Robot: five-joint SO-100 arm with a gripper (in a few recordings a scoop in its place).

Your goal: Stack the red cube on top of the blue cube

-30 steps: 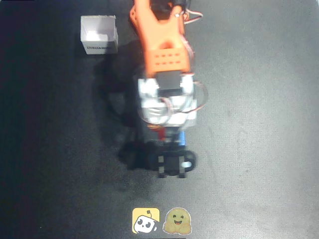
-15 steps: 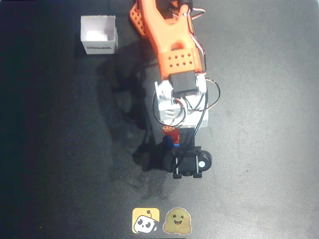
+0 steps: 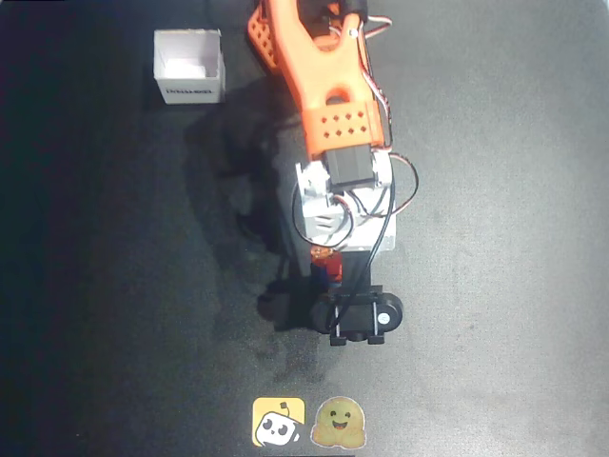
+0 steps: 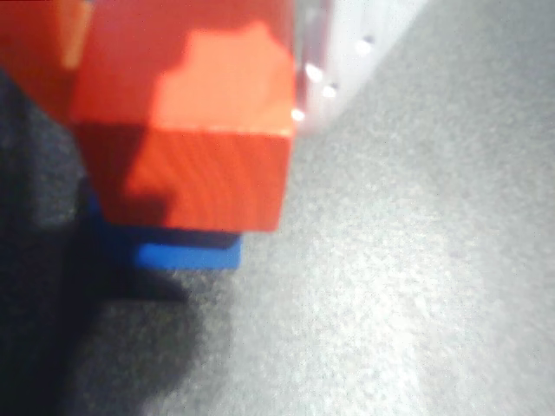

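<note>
In the wrist view the red cube [image 4: 191, 130] looms large at the upper left, held in my gripper [image 4: 186, 52], with the pale finger [image 4: 347, 43] against its right side. The blue cube [image 4: 186, 251] lies on the mat directly under it, showing as a strip below the red cube's lower edge. Whether the two touch I cannot tell. From overhead, the red cube [image 3: 324, 255] and a sliver of the blue cube [image 3: 334, 275] peek out under the arm's white wrist [image 3: 343, 205]. The fingers are hidden there.
A white open box [image 3: 188, 65] stands at the back left. Two stickers [image 3: 278, 422] [image 3: 340, 423] sit at the mat's front edge. The orange arm [image 3: 328, 76] reaches down from the top centre. Dark mat lies open left and right.
The arm has swung to the right and reached forward, bringing the red cube over the blue cube. In the last half second it only edged slightly further forward.
</note>
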